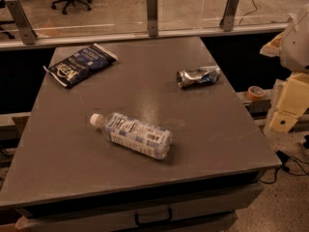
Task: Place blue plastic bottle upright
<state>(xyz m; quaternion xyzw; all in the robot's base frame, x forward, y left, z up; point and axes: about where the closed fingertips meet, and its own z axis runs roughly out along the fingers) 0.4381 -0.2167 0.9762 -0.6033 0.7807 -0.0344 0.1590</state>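
Note:
The blue plastic bottle (133,134) lies on its side on the grey table (217,129), left of centre toward the front. It is clear with a blue-and-white label, its white cap (95,119) pointing to the back left. My gripper (289,105) is at the right edge of the view, off the table's right side and well away from the bottle. It holds nothing that I can see.
A dark blue snack bag (79,64) lies at the back left of the table. A crushed silver can (198,76) lies at the back right. A glass barrier with metal posts (152,13) runs along the far edge. A tape roll (255,92) sits off the table to the right.

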